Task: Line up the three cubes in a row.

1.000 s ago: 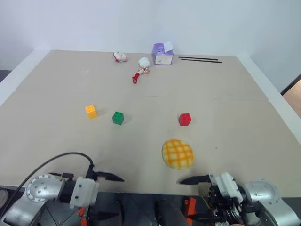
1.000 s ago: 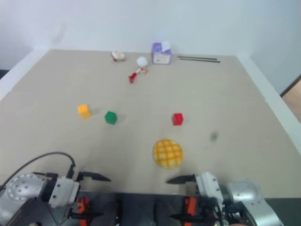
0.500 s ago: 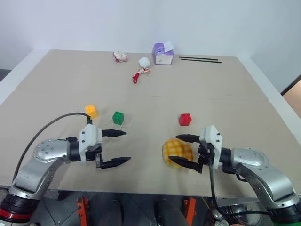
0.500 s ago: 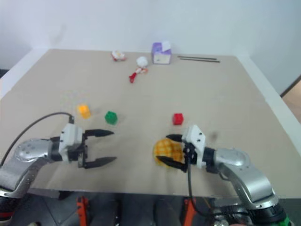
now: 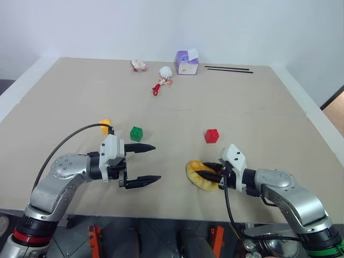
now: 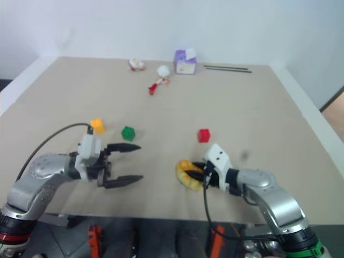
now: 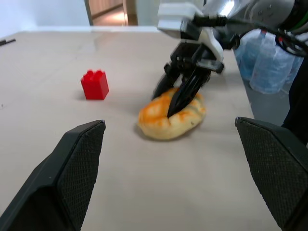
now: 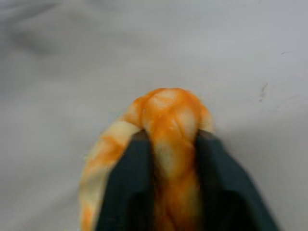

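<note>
While the right gripper (image 5: 207,173) pinches the bun (image 5: 200,177), the red cube (image 5: 212,136) sits just beyond.

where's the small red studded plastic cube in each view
Left eye view: red studded plastic cube, right of centre, beyond the right gripper.
Right eye view: right of centre, again beyond that gripper.
Left wrist view, beside the squashed yellow checkered bun-like ball.
Right wrist view: not in it.
Shared landmark: the ball, pinched by the right gripper.

Cubes — yellow-orange (image 5: 106,126), green (image 5: 136,133), red (image 5: 212,136); bun-like ball (image 5: 200,176) — yellow, orange-checkered.
</note>
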Action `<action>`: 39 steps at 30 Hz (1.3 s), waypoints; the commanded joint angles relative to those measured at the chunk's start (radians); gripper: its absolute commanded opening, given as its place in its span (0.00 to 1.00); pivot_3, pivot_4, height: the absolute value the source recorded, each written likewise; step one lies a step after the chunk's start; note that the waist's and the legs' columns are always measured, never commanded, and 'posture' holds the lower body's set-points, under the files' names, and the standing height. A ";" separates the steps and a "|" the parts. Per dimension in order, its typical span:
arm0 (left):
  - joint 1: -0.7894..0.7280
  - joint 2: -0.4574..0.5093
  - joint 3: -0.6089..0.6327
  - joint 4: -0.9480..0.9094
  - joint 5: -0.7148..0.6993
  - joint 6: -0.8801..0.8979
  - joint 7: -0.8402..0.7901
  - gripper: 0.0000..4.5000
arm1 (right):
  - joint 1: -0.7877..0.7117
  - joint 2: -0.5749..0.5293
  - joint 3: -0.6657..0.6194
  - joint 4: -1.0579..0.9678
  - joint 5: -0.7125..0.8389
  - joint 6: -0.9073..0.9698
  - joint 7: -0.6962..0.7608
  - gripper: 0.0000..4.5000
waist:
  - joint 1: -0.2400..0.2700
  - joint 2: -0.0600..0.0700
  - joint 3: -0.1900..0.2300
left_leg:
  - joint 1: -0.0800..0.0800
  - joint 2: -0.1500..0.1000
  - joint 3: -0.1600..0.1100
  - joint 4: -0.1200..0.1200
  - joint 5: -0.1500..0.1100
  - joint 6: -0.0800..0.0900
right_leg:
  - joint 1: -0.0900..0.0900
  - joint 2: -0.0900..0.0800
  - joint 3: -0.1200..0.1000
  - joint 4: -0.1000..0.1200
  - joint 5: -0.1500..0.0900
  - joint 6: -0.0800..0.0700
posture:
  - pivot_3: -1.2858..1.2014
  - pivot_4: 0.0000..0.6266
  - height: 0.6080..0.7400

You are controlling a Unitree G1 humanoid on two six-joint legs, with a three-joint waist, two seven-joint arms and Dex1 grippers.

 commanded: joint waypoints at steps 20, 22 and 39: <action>-0.344 -0.401 -0.157 0.296 0.164 -0.094 0.129 1.00 | -0.171 0.084 -0.572 0.400 -0.060 0.023 -0.703 0.00 | 0.001 0.003 -0.001 | -0.003 -0.002 0.004 0.002 0.001 0.002 | -0.003 0.001 0.007 0.000 0.004 0.004 | 0.52 0.24 1.00; -0.343 -0.422 -0.164 0.308 0.181 -0.106 0.133 1.00 | -0.180 0.082 -0.595 0.466 -0.083 0.018 -0.743 0.00 | 0.000 0.005 -0.002 | -0.003 -0.002 0.005 0.001 0.001 0.003 | -0.003 0.001 0.008 0.000 0.004 0.005 | 0.52 0.24 1.00; -0.278 -0.371 -0.109 0.280 0.222 -0.129 0.168 1.00 | -0.244 0.219 -0.511 0.325 -0.045 -0.089 -0.678 0.99 | -0.015 0.008 -0.003 | 0.000 -0.001 0.009 0.001 0.002 0.009 | -0.003 0.011 0.025 0.000 0.006 0.005 | 0.52 0.24 1.00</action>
